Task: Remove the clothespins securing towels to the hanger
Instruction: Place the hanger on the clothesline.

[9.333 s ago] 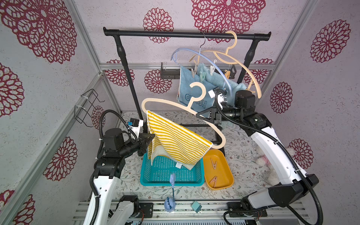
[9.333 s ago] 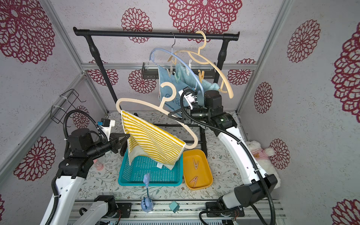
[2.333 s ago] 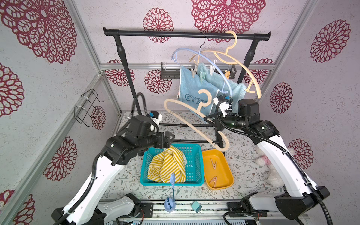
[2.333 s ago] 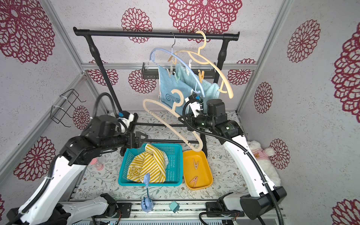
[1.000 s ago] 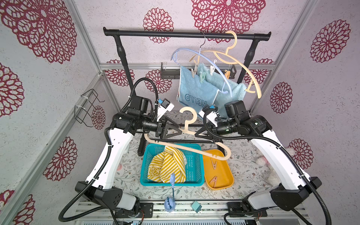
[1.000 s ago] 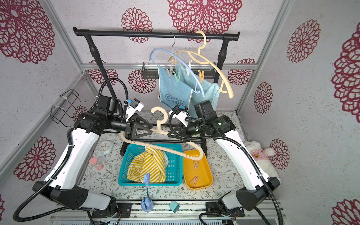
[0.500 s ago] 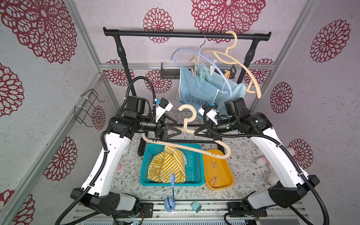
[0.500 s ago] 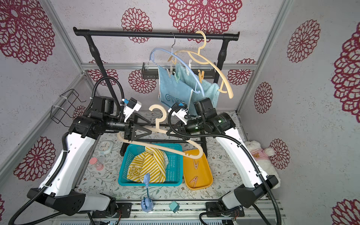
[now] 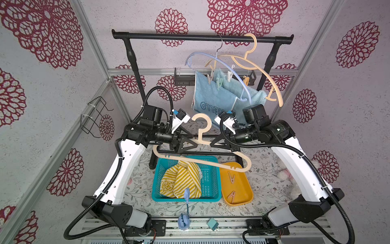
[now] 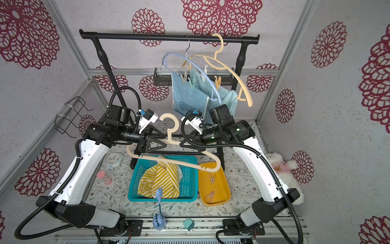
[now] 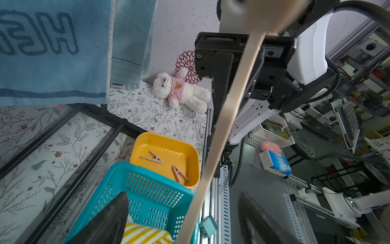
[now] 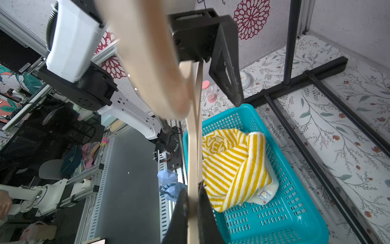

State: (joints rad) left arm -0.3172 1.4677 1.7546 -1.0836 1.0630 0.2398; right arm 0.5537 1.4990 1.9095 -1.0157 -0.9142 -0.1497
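Four clothespins (image 9: 219,82) grip the upper edges of the two blue towels at the far edge of the desk (image 9: 263,179). They are small spring pegs: one beige, one mint green, one white and one orange-yellow. They clip the cloth to a pale blue hanger (image 9: 199,54) and a beige hanger (image 9: 278,95), both hung from the black rail (image 9: 168,36).

The nearer cloth, the HELLO towel (image 9: 211,99), is light blue with a dark band and dark outlined letters. In both top views the letters read reversed, and my left wrist view catches only the first few. The plain towel (image 9: 238,90) behind it is light blue terry with a small sewn tag I can't read.

Two loose clothespins (image 9: 231,179), pinkish beige, lie apart in the orange tray (image 9: 242,188). The tray sits just beside the right side of the teal basket (image 9: 209,179), near the middle of the desk's front edge. The striped towel (image 12: 232,160), yellow and white, lies crumpled in that basket. It carries a woven yellow word I can't make out.

Above the basket, my right gripper (image 9: 212,143) is pressed together on the shoulder of a bare hanger (image 9: 200,161), beige, just beside its neck. My left gripper (image 11: 183,195) is spread wide, and the hanger's other arm passes between its fingers. Neither finger seems to touch it. A white teddy bear (image 11: 181,90) in a pink shirt lies at the desk's right edge.
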